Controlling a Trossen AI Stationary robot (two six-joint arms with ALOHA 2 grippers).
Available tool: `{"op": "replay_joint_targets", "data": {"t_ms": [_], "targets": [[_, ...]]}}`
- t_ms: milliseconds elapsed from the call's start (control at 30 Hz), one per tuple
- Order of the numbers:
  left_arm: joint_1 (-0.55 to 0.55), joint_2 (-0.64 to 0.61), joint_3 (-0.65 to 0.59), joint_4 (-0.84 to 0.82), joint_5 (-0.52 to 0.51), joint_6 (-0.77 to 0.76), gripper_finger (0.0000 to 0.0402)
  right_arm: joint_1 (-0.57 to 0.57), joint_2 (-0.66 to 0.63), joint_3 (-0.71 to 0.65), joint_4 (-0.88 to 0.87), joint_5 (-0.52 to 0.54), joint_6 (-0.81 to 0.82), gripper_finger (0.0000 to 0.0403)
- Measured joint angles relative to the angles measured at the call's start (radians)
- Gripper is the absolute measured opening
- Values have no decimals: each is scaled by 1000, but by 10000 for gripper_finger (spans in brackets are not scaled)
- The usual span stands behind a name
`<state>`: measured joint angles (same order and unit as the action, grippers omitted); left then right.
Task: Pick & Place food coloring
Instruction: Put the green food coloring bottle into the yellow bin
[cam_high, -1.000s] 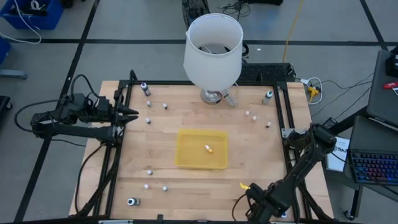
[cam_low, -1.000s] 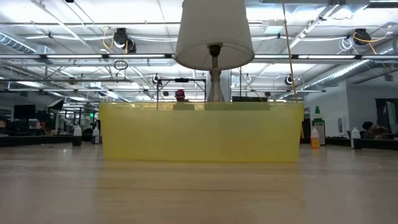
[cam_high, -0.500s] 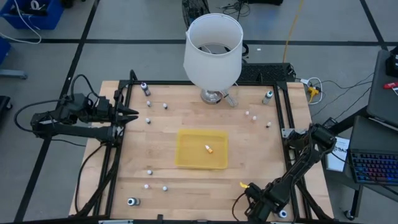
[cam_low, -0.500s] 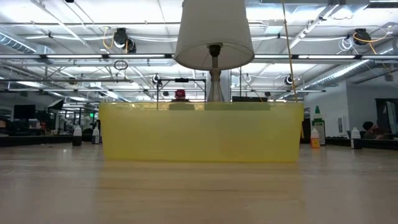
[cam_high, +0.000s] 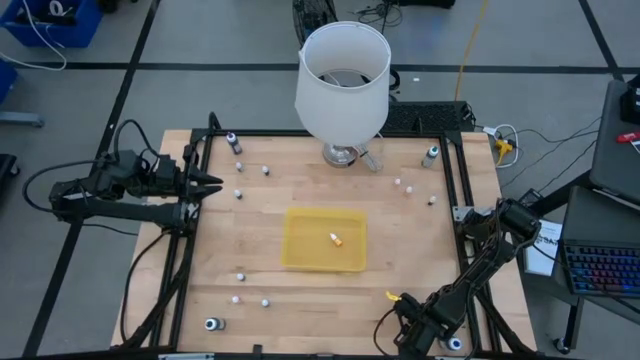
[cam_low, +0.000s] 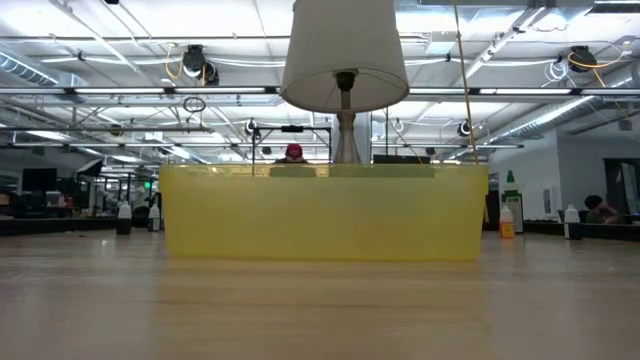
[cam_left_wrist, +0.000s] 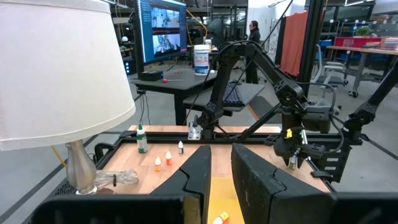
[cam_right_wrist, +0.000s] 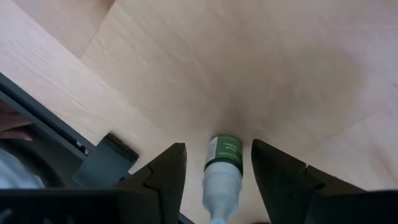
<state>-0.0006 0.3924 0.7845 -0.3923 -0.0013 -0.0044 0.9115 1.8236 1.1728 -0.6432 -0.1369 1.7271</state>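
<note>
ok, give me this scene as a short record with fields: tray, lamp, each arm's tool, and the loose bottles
tray: flat yellow rectangular tray at the middle of the wooden table, one small orange bottle lying in it
lamp: white cylindrical lampshade on a metal base, at the far edge
left tool: nearly shut, holding nothing, at the table's left edge
right tool: at the near right corner, its jaws standing either side of a whitish green-labelled bottle
loose bottles: tiny ones scattered over the table, outside the tray

Past the nearly shut left gripper, small orange food coloring bottles are seen at ten o'clock, beside a white lampshade; the dark right arm is seen at two o'clock.
</note>
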Motion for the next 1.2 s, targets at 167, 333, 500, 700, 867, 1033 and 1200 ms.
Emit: {"op": "replay_joint_targets", "data": {"t_ms": [167,333,500,700,867,1033,1200], "targets": [[0,0,0,0,0,0,67,0,0,0,-13,-45,6,169],[0,0,0,0,0,0,67,0,0,0,-19,-47,7,169],[0,0,0,0,0,0,67,0,0,0,-20,-46,8,168],[0,0,0,0,0,0,67,0,0,0,-21,-40,7,118],[0,0,0,0,0,0,67,-6,-1,1,-18,57,-73,57],[0,0,0,0,0,0,67,-67,-14,0,-20,176,-275,57],[0,0,0,0,0,0,67,-184,-116,0,-19,370,-571,57]]}}
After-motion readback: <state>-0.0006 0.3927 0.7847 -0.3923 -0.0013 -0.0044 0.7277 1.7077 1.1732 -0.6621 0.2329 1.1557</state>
